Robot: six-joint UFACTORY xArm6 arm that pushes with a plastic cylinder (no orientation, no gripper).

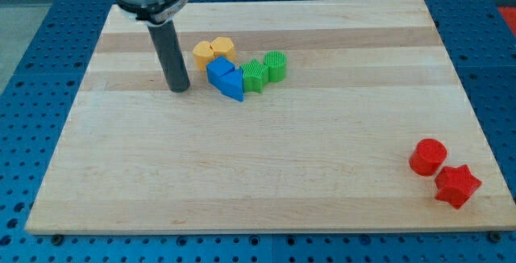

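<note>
My tip (pixel 179 89) rests on the wooden board (pixel 266 174) in the upper left part of the view. It touches no block. Nearest to it, a short way toward the view's right, is a blue cube (pixel 218 71) with a blue triangular block (pixel 232 86) pressed against its lower right. Above them lie two yellow blocks, one rounded (pixel 202 52) and one hexagonal (pixel 222 49), side by side. Right of the blue pair stand a green star-like block (pixel 255 76) and a green cylinder (pixel 275 65).
A red cylinder (pixel 427 156) and a red star block (pixel 457 185) sit together near the board's lower right corner. A blue perforated table surface (pixel 32 93) surrounds the board on all sides.
</note>
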